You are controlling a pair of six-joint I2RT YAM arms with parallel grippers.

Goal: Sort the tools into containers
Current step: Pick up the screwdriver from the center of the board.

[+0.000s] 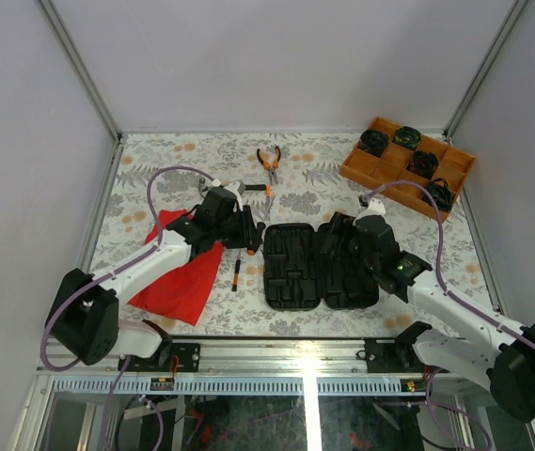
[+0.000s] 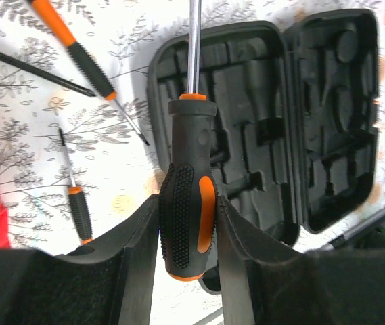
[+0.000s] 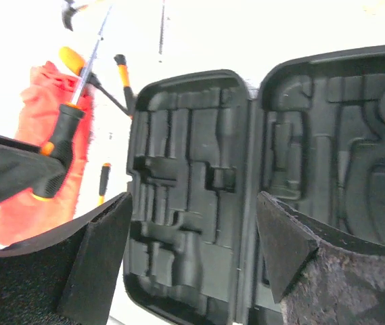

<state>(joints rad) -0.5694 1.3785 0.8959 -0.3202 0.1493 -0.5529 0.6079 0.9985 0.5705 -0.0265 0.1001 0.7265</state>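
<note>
The black tool case [image 1: 295,268] lies open and flat, both halves showing empty moulded slots [image 3: 185,169]. My left gripper [image 2: 187,233] is shut on the knurled handle of a large orange-and-black screwdriver [image 2: 187,196]. Its steel shaft points toward the back of the table. In the top view this gripper [image 1: 246,230] hovers at the case's left edge. My right gripper [image 3: 192,230] stands open above the case with nothing between its fingers, and in the top view [image 1: 340,233] it is over the right half. Orange-handled pliers [image 1: 269,162] lie at the back.
A red cloth [image 1: 182,272] lies left of the case. On the mat beside it are a small screwdriver [image 2: 78,206], a longer one [image 2: 70,47] and a hammer [image 1: 234,188]. An orange compartment tray [image 1: 380,169] of black round items sits back right.
</note>
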